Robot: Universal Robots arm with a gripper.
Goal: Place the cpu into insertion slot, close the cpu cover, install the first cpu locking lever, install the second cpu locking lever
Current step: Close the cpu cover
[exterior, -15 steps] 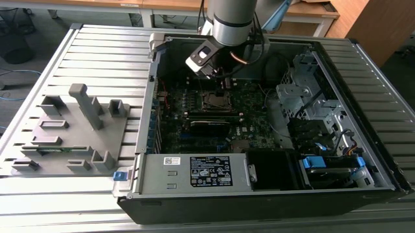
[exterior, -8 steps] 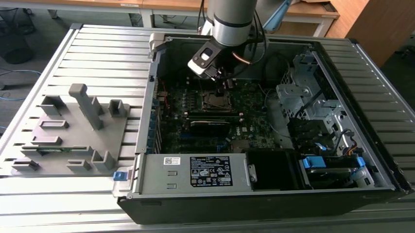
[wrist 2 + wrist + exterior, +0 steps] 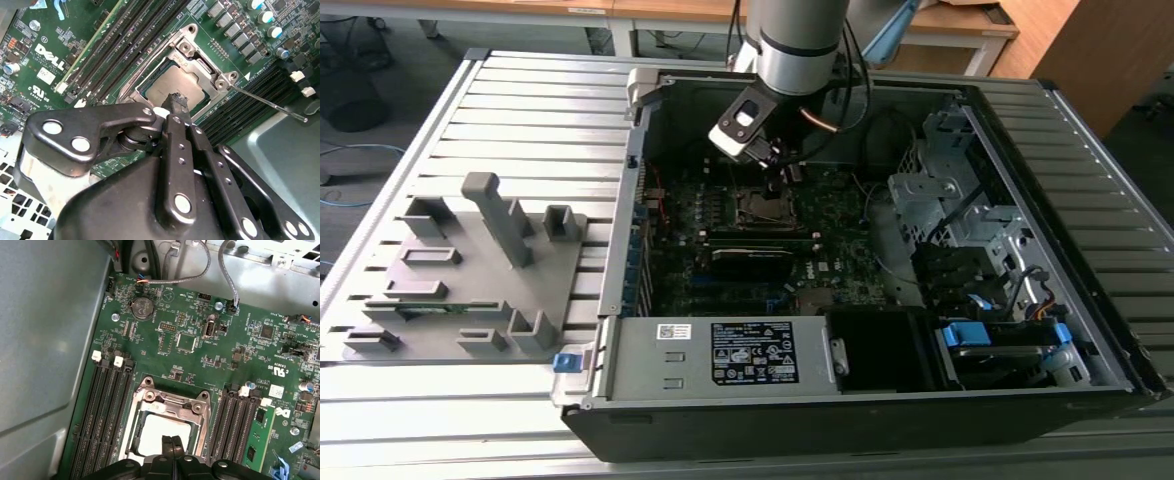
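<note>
arm [image 3: 797, 40]: grey tubular link hangs steeply from above | wrist [image 3: 767, 110]: black, with a pale block [image 3: 742, 127] on the side toward the exterior view's left | pincer [image 3: 778, 178]: black linkage pointing down, slim fingertips [image 3: 176, 103] [image 3: 168, 446] pressed flat together in both wrist views, jaws closed

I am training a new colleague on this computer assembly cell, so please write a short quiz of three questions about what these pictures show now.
1. True or false: the cpu cover lies closed over the cpu.
2. The end effector is nearest to: A) the power supply, B) the cpu, C) the drive cage.
3. Fill in: the end effector's fingers are ____ (open or shut).
Key: 1 true; 2 B; 3 shut, holding nothing.
</note>
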